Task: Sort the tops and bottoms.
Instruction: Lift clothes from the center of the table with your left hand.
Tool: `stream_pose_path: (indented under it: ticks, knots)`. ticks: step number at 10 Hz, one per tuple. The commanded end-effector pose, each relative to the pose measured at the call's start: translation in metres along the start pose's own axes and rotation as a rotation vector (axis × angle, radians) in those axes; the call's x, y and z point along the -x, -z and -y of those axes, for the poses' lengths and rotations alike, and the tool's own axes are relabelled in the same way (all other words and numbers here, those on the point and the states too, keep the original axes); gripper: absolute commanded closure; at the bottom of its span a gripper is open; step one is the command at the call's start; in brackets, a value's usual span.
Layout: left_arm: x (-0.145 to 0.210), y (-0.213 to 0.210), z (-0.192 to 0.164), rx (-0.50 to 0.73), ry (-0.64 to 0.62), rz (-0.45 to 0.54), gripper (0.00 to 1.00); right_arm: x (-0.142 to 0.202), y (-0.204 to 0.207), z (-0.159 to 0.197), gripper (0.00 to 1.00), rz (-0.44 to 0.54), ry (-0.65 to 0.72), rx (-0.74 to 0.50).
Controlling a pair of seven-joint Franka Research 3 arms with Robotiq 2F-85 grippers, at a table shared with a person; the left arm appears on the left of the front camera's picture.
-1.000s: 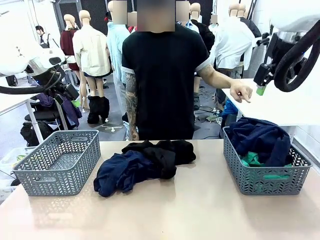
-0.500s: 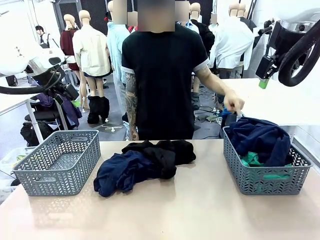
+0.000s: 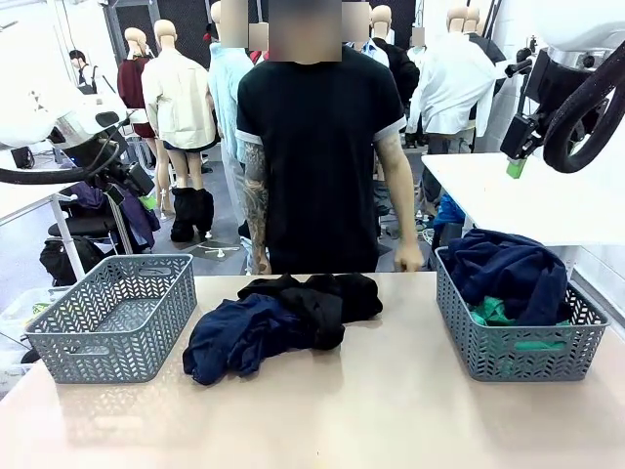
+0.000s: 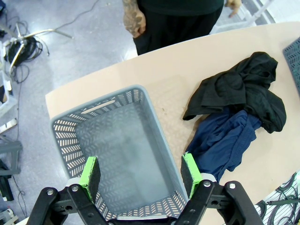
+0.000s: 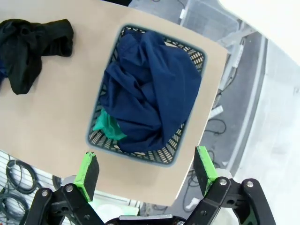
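Note:
The bright green bottoms (image 3: 492, 313) lie in the grey basket on the right (image 3: 527, 362), mostly buried under a navy garment (image 3: 508, 269). From above, the bottoms (image 5: 108, 125) peek out at one side of that basket (image 5: 140, 154). My right gripper (image 5: 146, 168) hangs open high over it, and shows at the upper right (image 3: 515, 156). A black garment (image 3: 317, 293) and a dark blue one (image 3: 239, 337) lie heaped mid-table. My left gripper (image 4: 140, 169) is open above the empty left basket (image 4: 65, 140).
The person stands at the far edge, one hand (image 3: 408, 256) hanging by the table between the heap and the right basket. The empty left basket (image 3: 107, 342) sits at the table's left. A white table (image 3: 527, 200) stands behind on the right.
The person's hand came down from over the white table, touched the navy garment in the right basket, then dropped to the table's far edge. My right gripper rose slightly.

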State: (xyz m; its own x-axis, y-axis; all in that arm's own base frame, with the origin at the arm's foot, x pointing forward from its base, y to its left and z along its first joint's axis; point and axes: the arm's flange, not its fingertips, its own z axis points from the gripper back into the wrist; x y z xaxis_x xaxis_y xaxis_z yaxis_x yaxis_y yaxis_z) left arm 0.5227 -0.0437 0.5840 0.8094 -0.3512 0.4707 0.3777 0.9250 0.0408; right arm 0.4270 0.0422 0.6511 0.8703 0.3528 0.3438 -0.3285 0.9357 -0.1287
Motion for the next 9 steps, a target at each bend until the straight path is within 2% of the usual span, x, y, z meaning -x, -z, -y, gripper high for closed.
stream_pose_path:
  ticks: [1, 3, 5, 6, 7, 9]
  knots:
    - [-0.001, -0.002, -0.001, -0.003, -0.017, -0.006, 0.11, 0.009, -0.004, 0.019, 0.00, 0.013, 0.078, 0.008]
    - [-0.001, -0.002, -0.001, -0.003, -0.017, -0.006, 0.11, 0.050, -0.011, 0.082, 0.00, 0.062, 0.293, -0.001]
    - [-0.001, -0.002, -0.001, -0.003, -0.017, -0.006, 0.11, 0.107, -0.001, 0.144, 0.00, 0.096, 0.561, -0.045]
    - [-0.001, -0.002, -0.001, -0.003, -0.017, -0.006, 0.11, 0.133, 0.009, 0.167, 0.00, 0.103, 0.653, -0.064]
    - [-0.001, -0.002, -0.001, -0.003, -0.017, -0.006, 0.11, 0.158, 0.019, 0.185, 0.00, 0.114, 0.752, -0.095]
    - [-0.001, -0.002, -0.001, -0.003, -0.017, -0.006, 0.11, 0.178, 0.033, 0.196, 0.00, 0.161, 0.795, -0.152]
